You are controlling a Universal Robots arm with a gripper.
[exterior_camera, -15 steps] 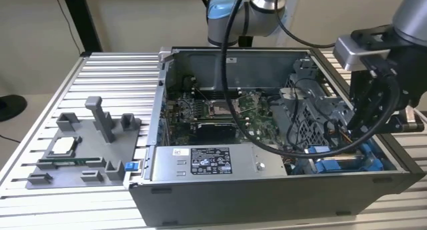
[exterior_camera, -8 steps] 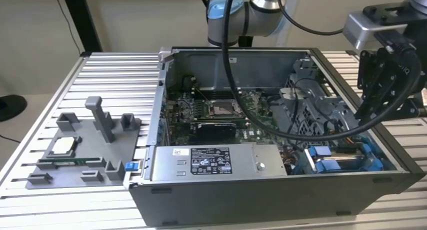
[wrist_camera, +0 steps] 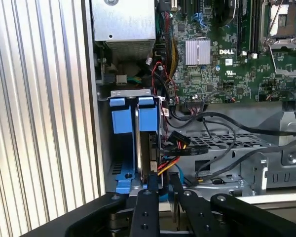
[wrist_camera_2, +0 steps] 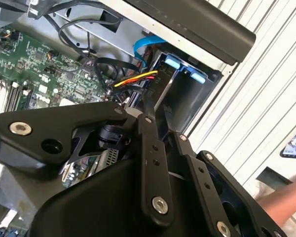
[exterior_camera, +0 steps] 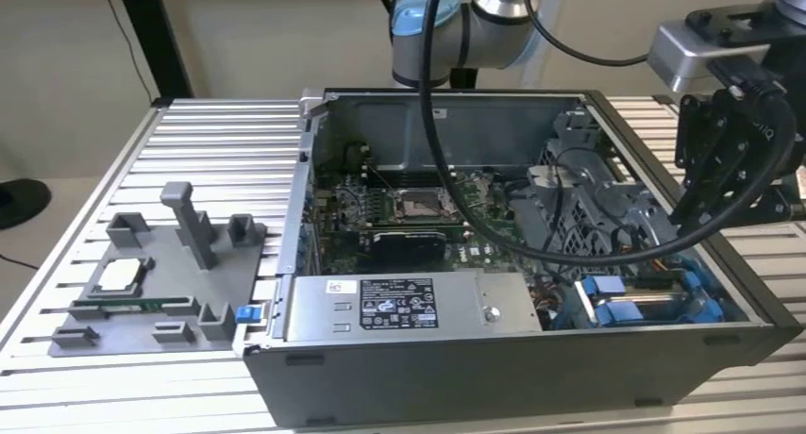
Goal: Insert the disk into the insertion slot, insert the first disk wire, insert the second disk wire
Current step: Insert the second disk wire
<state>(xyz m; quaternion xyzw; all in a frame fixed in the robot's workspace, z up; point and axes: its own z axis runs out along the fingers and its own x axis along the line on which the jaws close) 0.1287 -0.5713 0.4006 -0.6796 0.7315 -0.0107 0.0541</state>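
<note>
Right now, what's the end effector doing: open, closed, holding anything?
End effector: above the blue-railed drive bay at the PC case corner; it is open and holding nothing.

The disk point(wrist_camera: 147, 143), framed by its bright blue carrier, stands on edge inside the insertion slot point(wrist_camera: 119, 148), a grey metal bay with blue rails in the case corner beside the labelled power-supply end, nearest the counter's ribbed edge.
</note>
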